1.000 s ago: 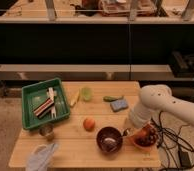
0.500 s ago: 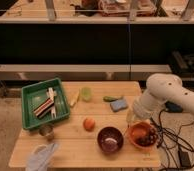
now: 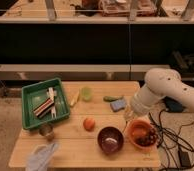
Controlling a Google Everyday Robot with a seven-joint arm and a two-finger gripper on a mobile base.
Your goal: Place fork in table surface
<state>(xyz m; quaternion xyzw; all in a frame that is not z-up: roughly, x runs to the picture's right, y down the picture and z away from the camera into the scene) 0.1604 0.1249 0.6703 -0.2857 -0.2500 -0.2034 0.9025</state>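
The table surface (image 3: 75, 137) is a light wooden plank top. A green tray (image 3: 31, 117) sits on its left part. Pale utensils (image 3: 52, 101) lie in the tray beside a dark striped item (image 3: 42, 108). I cannot tell which of them is the fork. My gripper (image 3: 127, 119) hangs at the end of the white arm (image 3: 157, 87). It is well above the table's right side, between a blue sponge (image 3: 118, 105) and an orange bowl (image 3: 142, 134), far from the tray. It seems to hold something small.
A pale yellowish stick (image 3: 75, 98) and a green cup (image 3: 86, 93) lie right of the tray. An orange fruit (image 3: 89, 123), a dark bowl (image 3: 110, 139), a metal cup (image 3: 46, 131), a grey cloth (image 3: 42, 156) and a green item (image 3: 112, 98) are also on the table. Cables hang at the right.
The arm's elbow has swung up and to the right. The gripper end has risen but stays near the orange bowl. Nothing on the table has moved.
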